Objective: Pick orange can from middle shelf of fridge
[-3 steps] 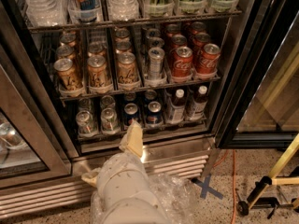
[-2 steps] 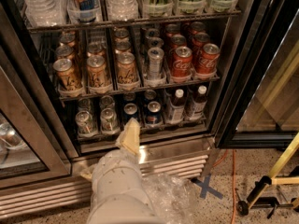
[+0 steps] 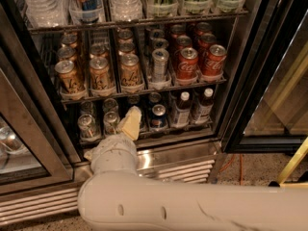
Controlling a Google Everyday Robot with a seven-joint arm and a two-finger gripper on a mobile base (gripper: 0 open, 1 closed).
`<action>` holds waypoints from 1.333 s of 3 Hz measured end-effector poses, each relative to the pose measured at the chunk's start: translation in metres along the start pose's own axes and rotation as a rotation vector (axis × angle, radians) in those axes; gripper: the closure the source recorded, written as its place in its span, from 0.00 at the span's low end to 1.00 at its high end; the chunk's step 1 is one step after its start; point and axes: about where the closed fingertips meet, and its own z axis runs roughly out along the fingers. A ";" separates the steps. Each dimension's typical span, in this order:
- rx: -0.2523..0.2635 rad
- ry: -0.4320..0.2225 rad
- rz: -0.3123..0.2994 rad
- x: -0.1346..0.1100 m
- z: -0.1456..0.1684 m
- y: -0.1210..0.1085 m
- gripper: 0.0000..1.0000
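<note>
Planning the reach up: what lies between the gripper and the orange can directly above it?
In the camera view, only the front rail of the middle shelf crosses between the gripper, low before the bottom rack, and the orange can.

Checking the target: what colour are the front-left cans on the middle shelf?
Orange-bronze cans with dark script, camera view; gripper sits below them.

Gripper (image 3: 128,124) below the middle shelf (image 3: 163,90); open fridge (image 3: 179,156) front; orange can (image 3: 130,70) in packed rows.
</note>
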 end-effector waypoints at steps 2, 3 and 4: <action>0.126 0.036 0.003 0.002 0.018 -0.025 0.00; 0.126 0.036 0.003 0.002 0.018 -0.025 0.00; 0.163 0.013 0.080 -0.002 0.011 -0.032 0.00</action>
